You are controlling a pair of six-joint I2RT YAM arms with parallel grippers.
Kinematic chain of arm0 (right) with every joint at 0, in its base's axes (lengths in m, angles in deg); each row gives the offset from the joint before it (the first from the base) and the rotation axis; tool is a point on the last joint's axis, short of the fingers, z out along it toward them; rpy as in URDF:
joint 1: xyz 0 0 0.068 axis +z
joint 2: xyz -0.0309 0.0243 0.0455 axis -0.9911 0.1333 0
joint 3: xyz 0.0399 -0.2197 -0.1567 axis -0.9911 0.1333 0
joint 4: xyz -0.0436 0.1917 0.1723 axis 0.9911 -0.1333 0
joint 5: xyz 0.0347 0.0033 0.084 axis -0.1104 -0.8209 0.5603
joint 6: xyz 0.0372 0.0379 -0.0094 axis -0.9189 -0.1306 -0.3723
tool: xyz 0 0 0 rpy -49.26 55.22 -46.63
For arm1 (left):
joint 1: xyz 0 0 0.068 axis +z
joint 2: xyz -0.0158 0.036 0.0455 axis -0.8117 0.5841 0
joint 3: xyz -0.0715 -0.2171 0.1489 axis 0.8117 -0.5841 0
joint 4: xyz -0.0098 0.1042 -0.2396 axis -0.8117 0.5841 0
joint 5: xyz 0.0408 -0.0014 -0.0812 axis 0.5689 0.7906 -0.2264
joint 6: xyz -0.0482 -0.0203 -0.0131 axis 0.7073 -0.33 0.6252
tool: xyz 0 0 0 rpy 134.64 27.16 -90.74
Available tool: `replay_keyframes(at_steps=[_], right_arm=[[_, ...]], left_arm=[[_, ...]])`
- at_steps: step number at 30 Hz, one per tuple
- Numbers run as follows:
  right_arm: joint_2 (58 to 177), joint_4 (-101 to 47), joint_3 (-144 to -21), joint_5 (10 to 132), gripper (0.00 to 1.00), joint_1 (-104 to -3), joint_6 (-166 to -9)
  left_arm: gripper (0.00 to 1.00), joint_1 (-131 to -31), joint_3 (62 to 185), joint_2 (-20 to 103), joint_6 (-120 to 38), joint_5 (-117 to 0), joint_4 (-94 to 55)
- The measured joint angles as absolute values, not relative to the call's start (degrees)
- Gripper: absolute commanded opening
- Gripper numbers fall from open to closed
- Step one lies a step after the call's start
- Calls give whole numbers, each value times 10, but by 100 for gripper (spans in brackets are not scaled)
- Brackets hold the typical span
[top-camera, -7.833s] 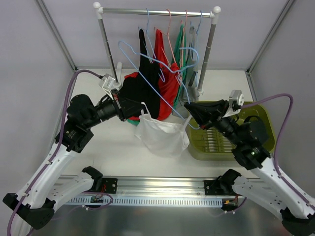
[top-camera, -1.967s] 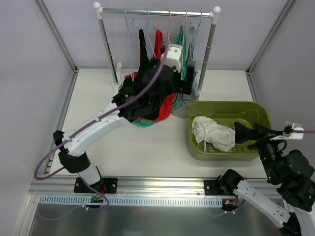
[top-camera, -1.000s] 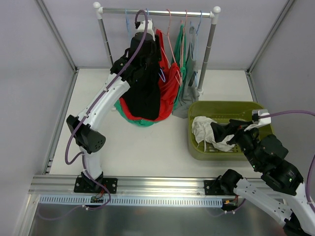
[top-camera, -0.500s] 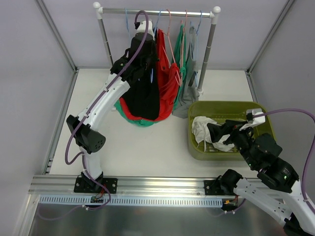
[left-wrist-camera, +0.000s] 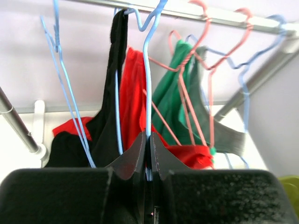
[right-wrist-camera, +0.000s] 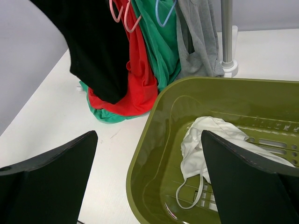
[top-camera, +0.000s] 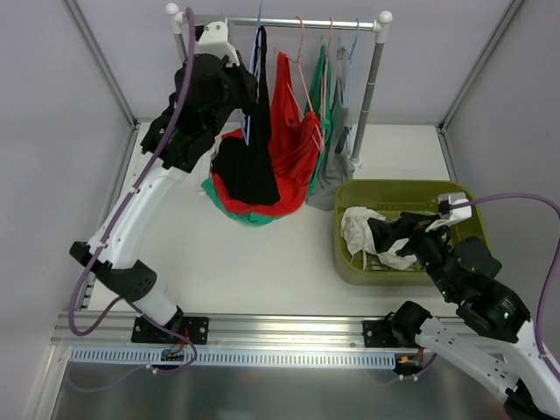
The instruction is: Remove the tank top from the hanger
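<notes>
Crumpled white tank top [top-camera: 372,234] lies in the left end of the green basket [top-camera: 404,185], centre-right of the frame, with no clear long axis. Left end effector [left-wrist-camera: 147,140] pinches the upright blue hanger [left-wrist-camera: 147,88] at upper left; right end effector [right-wrist-camera: 148,136] gapes wide.

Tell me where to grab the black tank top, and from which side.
Grip the black tank top probably at its bunched lower body, from the near side: that part hangs slack and exposed, whereas its thin strap sits among blue hanger wires, the red top crowding its right.
</notes>
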State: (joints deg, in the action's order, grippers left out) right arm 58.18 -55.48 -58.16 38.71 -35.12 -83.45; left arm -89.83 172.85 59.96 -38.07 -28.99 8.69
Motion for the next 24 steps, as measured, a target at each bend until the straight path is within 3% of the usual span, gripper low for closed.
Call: replay_keyframes(at_steps=[14,18,24], right_arm=[[586,-527,-581,424,99,-351,-813],[620,-493,-583,495,99,-351,-789],[764,-447,-659,652,99,-351,-761]], left_arm=[[0,-918,1505,337,-322,-486,91],[0,-918,1448,238,-304,-581,94],[0,-918,1374,99,-277,-712,83]])
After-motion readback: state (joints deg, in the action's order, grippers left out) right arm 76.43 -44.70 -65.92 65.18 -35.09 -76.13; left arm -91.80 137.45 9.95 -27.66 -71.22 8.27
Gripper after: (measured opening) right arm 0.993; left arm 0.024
